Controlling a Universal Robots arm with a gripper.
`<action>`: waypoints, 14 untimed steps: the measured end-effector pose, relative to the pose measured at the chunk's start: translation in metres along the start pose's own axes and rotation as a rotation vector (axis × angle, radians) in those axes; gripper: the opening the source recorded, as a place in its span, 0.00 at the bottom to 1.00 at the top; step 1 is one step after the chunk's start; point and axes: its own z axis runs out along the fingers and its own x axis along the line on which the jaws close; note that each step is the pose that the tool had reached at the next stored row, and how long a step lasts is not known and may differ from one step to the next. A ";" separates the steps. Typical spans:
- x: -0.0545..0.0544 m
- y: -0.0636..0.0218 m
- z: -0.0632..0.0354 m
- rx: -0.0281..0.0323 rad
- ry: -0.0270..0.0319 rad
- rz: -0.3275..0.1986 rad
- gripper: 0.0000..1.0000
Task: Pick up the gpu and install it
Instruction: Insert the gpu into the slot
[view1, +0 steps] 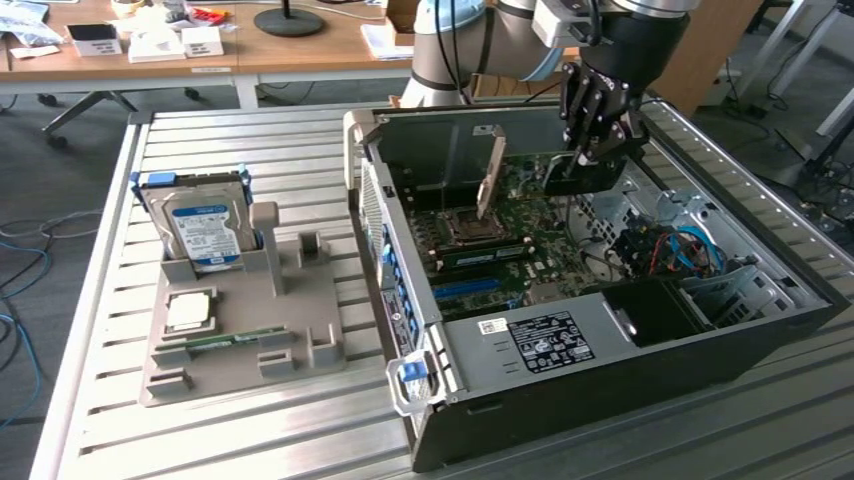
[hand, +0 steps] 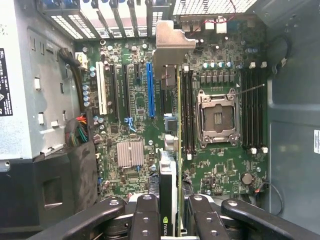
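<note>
Clenched in the tool (hand: 172, 214), the gpu (hand: 169, 170) hangs on edge, its length parallel to the blue slot (hand: 151, 90) just beside.

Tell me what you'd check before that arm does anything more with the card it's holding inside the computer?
1. Grip: ok. The fingers clamp the graphics card from both sides.
2. Card's pose: ok. It stands on edge, metal bracket toward the case's rear openings.
3. Access: ok. The computer case lies open, circuit board exposed.
4. Lined up with a slot: cannot tell. It hangs beside the blue slot.
5. Pushed in: not ok. The card looks held above the board.
</note>
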 end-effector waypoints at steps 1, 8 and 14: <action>0.000 0.0000 0.0000 0.0000 0.0000 0.000 0.27; 0.000 -0.0002 0.0001 -0.0072 0.0005 0.000 0.27; 0.001 -0.0004 0.0012 -0.0193 0.0014 0.001 0.27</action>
